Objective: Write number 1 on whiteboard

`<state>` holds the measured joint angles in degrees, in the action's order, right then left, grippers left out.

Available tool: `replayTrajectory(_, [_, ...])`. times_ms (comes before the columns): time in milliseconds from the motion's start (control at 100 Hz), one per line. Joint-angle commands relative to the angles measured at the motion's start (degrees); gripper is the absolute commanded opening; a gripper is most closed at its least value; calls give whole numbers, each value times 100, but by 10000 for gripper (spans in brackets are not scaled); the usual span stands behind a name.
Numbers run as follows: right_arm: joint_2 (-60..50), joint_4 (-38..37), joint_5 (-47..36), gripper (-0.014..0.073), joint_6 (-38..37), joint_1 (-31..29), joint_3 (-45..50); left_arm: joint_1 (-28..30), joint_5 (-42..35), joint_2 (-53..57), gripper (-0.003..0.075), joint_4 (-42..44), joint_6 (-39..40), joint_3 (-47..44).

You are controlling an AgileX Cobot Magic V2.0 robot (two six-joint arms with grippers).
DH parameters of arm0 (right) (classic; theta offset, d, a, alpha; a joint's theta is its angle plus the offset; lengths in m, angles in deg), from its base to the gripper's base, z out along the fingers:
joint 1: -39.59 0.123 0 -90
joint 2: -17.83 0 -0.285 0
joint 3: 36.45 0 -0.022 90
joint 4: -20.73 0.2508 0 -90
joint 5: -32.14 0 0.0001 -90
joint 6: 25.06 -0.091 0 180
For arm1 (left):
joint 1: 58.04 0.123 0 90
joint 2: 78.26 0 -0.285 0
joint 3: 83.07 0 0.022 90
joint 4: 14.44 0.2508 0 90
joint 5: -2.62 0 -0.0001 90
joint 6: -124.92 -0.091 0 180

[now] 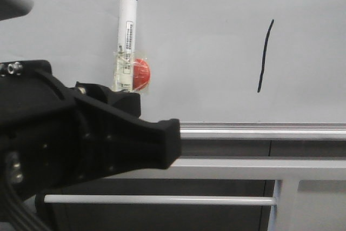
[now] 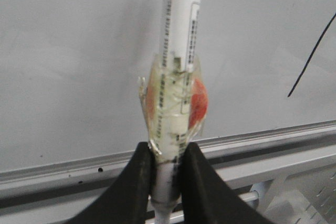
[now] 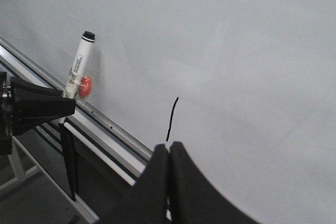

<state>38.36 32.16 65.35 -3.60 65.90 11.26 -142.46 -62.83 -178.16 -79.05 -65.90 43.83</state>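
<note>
The number 1 (image 1: 264,56), a thin black hand-drawn stroke that is near vertical and slightly slanted, is already standing on the right part of the large flat glossy white whiteboard (image 1: 216,4), above its silver aluminium edge rail (image 1: 259,130). Well apart to its left, the black left end effector (image 2: 167,174) is gripping a white cylindrical marker with a black tip (image 1: 127,31) by its lower end, which is wrapped in clear tape over a round red piece (image 1: 141,74); the tip is pointing upward.

The writing seems to be finished, so the step in hand is probably setting the marker down and letting go of it. Doing it well is meaning letting go only once the marker is resting steadily, without smudging or adding to the stroke.

The black right end effector (image 3: 168,174) is sitting closed on nothing, well away from the stroke. No containers are showing anywhere in these views.
</note>
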Motion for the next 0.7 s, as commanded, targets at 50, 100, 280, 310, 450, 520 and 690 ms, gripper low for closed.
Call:
replayTrajectory(50, [49,-14,-425,-62,80,-33,-144,339,-1344,138,-20,413,166,99])
replayTrajectory(100, [49,-14,-435,-62,80,-33,-144,512,-1280,138,-20,524,377,99])
replayTrajectory(280, [49,-14,-536,-62,80,-33,-144,920,-902,138,-20,1121,600,99])
replayTrajectory(310, [49,-14,-550,-62,80,-33,-144,935,-840,138,-20,1130,695,99])
replayTrajectory(450, [49,-14,-550,-62,80,-33,-144,962,-715,129,-20,1096,730,99])
replayTrajectory(520, [49,-14,-550,-62,80,-33,-144,989,-702,59,-20,1046,730,99])
replayTrajectory(690, [72,-14,-550,-62,80,-33,-144,1022,-536,-67,-20,1033,730,99])
